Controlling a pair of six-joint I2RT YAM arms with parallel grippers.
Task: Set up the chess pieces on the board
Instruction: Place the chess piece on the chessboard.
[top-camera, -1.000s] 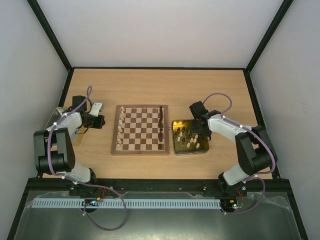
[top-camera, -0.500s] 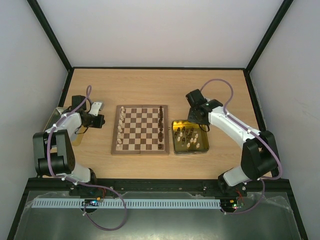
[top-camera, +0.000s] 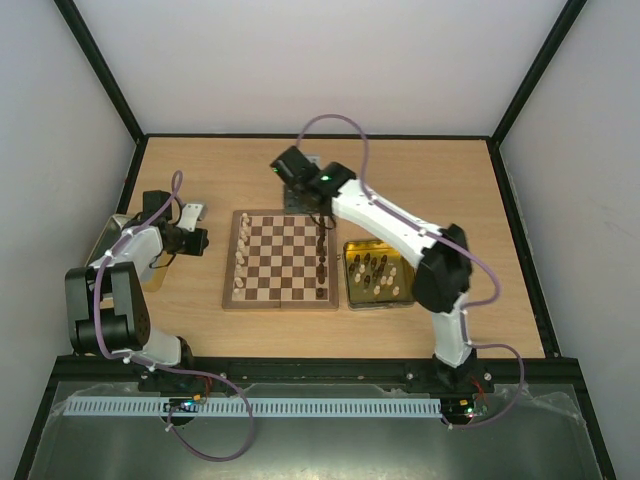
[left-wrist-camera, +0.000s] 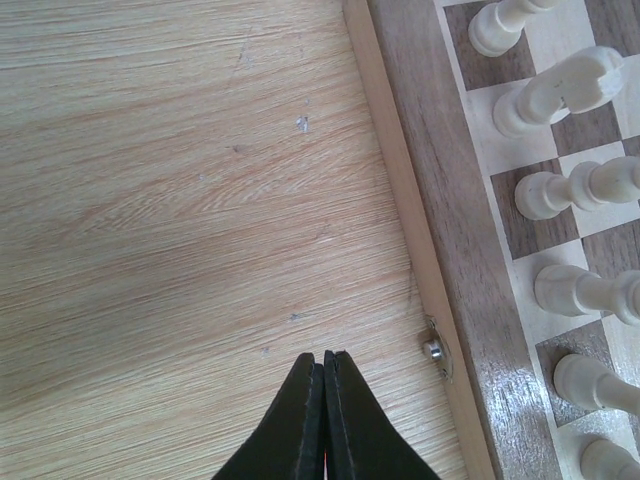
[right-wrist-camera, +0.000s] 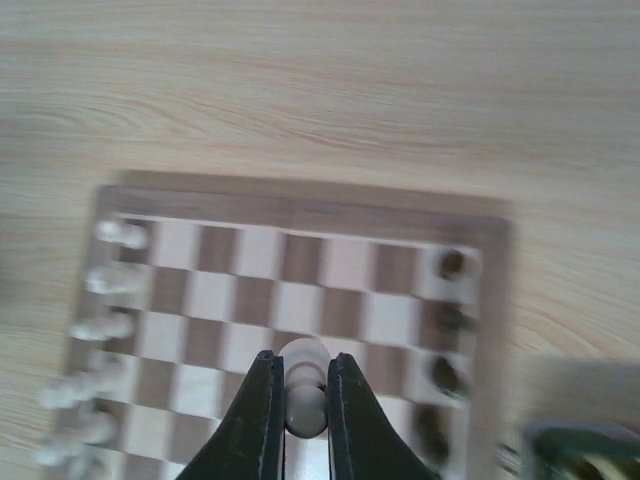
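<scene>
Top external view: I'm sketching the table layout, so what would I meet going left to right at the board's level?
From the left: dull tin → left tool → cream pieces on the board → dark pieces on its right side → yellow tray.

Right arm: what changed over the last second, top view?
The right arm swung left and away from its base, from above the tray to the far side of the board. The right end effector is shut on a cream chess piece; no pickup or release shows. Unchanged: the left arm, the left end effector shut beside the board's left border, and the cream row and dark row on the board.
</scene>
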